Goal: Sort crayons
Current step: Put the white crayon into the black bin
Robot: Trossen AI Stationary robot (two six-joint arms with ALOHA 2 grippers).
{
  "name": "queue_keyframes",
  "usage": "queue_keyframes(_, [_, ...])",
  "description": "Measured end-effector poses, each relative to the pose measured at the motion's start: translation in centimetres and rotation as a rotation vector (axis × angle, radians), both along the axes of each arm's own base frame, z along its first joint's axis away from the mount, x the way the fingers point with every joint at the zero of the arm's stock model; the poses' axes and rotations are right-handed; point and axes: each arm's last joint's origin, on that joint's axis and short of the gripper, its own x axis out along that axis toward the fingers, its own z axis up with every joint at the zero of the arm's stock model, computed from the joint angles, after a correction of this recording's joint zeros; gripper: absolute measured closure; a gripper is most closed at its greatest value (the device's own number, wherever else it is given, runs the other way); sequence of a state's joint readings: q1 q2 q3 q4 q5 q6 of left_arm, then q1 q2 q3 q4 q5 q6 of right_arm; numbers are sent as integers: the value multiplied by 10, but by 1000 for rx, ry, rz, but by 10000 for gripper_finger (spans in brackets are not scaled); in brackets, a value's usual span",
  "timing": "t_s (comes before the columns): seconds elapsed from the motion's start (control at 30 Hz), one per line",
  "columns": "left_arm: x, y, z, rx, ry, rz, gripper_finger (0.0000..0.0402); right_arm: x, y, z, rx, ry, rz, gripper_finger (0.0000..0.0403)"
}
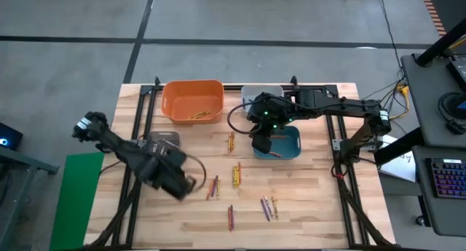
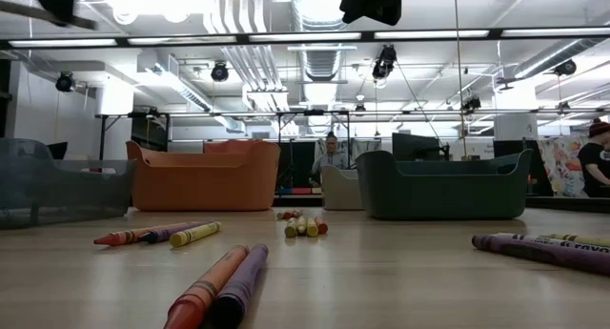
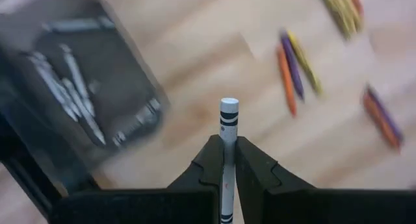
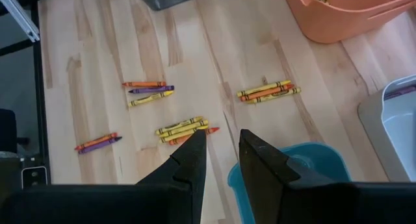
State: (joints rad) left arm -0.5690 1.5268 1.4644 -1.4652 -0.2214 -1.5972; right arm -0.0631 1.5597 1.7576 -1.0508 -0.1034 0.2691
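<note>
Crayons, thin, yellow, orange, purple, scattered

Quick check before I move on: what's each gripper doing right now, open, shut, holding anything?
Left gripper: shut on a thin white crayon with black bands, near the grey bin.
Right gripper: open, nothing between its fingers, above the blue bin.
</note>
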Motion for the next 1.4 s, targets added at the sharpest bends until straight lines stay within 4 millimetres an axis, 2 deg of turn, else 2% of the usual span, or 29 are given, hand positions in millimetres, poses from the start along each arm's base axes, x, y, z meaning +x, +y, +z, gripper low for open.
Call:
queue_keyframes(0.1, [-9,26,0,28,-26,67,400,0,0,0,0,3,0,321])
queue_keyframes(0.2, [-22,48,-9,34,-32,126,400,-1,0,-1,1,14,0,321])
queue_keyframes(0.4, [-51,89,-42,34,-43,283,401,-1,0,-1,1,15,-1,321])
queue_keyframes(0.6, [-69,116,-80,27,-65,411,400,-1,-1,-1,0,15,-4,321])
queue_keyframes(0.8, [-83,124,-104,11,-23,457,400,-1,-1,-1,2,15,-8,321])
queue_keyframes(1.27, [-80,125,-105,19,-22,469,399,-1,-2,-1,-8,17,-33,321])
queue_keyframes(1.4, [-80,125,-105,16,-23,469,379,-1,-2,-1,1,18,-44,321])
